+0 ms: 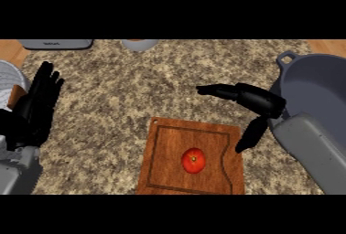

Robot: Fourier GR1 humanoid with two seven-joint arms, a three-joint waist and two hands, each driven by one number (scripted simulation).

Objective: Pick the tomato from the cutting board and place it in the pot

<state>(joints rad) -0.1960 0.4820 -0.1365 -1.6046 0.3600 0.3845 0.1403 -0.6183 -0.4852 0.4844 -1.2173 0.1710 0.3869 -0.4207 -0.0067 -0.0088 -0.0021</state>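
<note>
While the speckled stone counter (115, 100) fills nearly the whole head view, a strip of pale wood shows at its upper left and upper right corners. At the right edge sits the big grey pot (317, 87), partly cut off by the frame, with a loop handle at its upper rim; what can be seen of its inside is bare grey. In front of it a grey forearm (314, 151) comes up from the lower right corner and hides the pot's lower part.

Next in size is the brown wooden cutting board (169, 157), lying flat on the counter at lower centre, a groove running round just inside its edge and a small hole near its upper left corner. Its lower edge meets the bottom of the view.

At the left edge the left hand (37, 107) rests with its fingers straight and pointing up, holding nothing, close to a white rounded object (10, 75) that is mostly out of frame.

The right hand (260, 103) hovers over the counter between the pot and the board, spread wide and empty: its fingers reach left, its thumb points down towards the board's right edge.

Along the top edge lie a grey flat appliance (55, 44) and a small grey bowl-like shape (140, 44), both cut off.

Smallest is the red tomato (193, 160), resting on the board near its middle, apart from both hands.
</note>
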